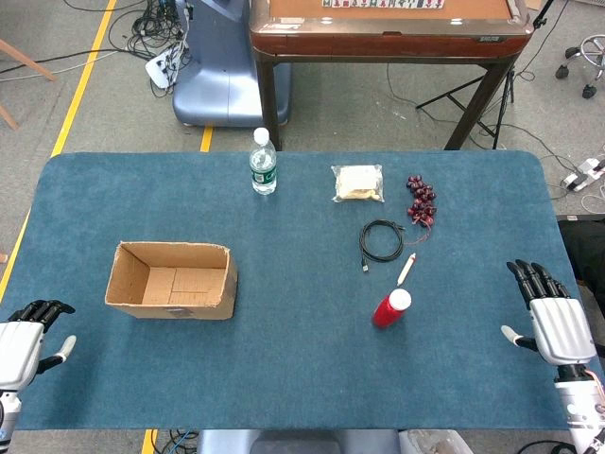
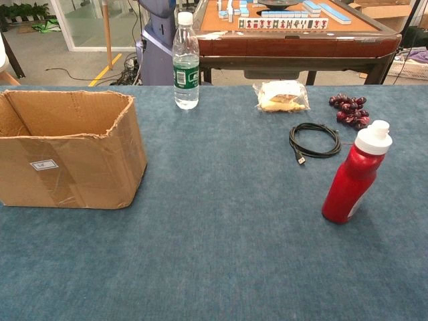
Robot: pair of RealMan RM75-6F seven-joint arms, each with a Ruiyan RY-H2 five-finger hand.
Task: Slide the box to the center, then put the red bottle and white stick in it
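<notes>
An open cardboard box [image 1: 171, 280] [image 2: 67, 148] sits on the left part of the blue table, empty inside. The red bottle [image 1: 390, 308] [image 2: 355, 174] with a white cap stands upright right of centre. The white stick [image 1: 406, 269] lies just beyond the bottle, with a red tip; the chest view hides it. My left hand [image 1: 26, 342] is held above the table's near left edge, fingers apart and holding nothing, well left of the box. My right hand [image 1: 551, 312] is held above the near right edge, fingers spread, empty, right of the bottle. Neither hand shows in the chest view.
A clear water bottle [image 1: 264, 162] [image 2: 186, 60] stands at the far edge. A bagged snack [image 1: 357, 183] [image 2: 281, 95], a bunch of dark grapes [image 1: 422, 200] [image 2: 350, 109] and a coiled black cable [image 1: 381, 240] [image 2: 314, 139] lie beyond the stick. A wooden table [image 1: 388, 28] stands behind.
</notes>
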